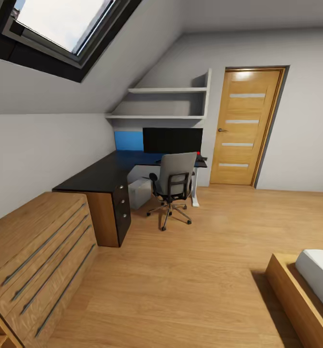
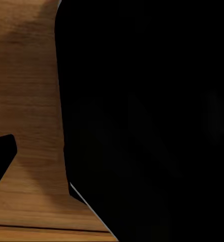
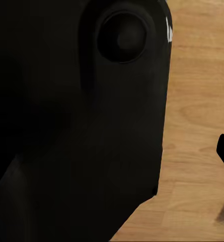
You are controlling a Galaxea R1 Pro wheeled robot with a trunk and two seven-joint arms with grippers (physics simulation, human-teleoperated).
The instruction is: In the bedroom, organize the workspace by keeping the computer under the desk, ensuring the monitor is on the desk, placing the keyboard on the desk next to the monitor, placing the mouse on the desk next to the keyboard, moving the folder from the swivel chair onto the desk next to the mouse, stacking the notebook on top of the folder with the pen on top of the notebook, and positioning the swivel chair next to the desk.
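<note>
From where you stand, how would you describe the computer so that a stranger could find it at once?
Find the black L-shaped desk in the far corner, under the sloped ceiling. Under it, between the dark drawer unit and the swivel chair, stands the computer. It is the only pale boxy case on the floor there.

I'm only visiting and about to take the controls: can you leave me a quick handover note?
Grippers: the wrist views are mostly dark robot body over wood floor, so open or shut cannot be told.
Things: monitor on the desk; computer under it; chair at the desk.
Done: monitor, computer and chair look placed.
Left: keyboard, mouse, folder, notebook, pen; too far to make out.
</note>
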